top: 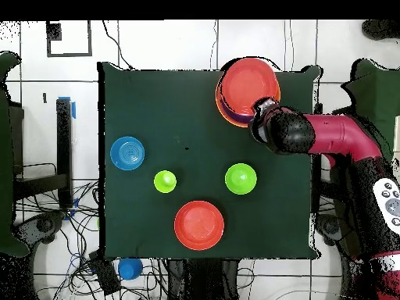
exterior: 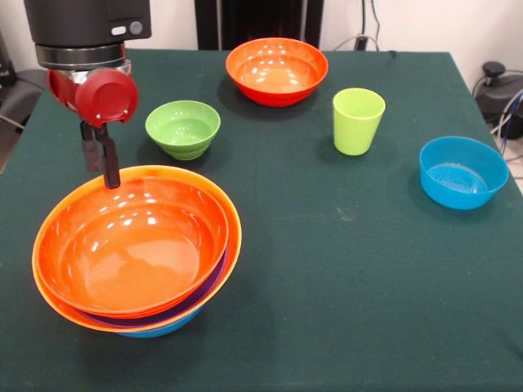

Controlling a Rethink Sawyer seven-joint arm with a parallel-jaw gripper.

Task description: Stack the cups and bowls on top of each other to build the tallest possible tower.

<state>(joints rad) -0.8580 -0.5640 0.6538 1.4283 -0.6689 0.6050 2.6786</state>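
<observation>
The tower (exterior: 135,245) stands at the near left: a red-orange bowl nested in an orange one, with purple and blue rims below; from overhead the tower (top: 247,86) sits at the table's top edge. My gripper (exterior: 105,167) hangs at the tower's far rim, touching or just over it. A lime-green cup (exterior: 358,121) stands upright right of centre, and shows from above as the cup (top: 165,181). Loose bowls: small green bowl (exterior: 183,128), red-orange bowl (exterior: 277,71), blue bowl (exterior: 462,171).
The dark green table (exterior: 327,269) has open cloth between the tower and the blue bowl. From overhead my arm (top: 328,137) reaches in from the right over the tower's edge. A small blue round object (top: 130,268) lies off the table among cables.
</observation>
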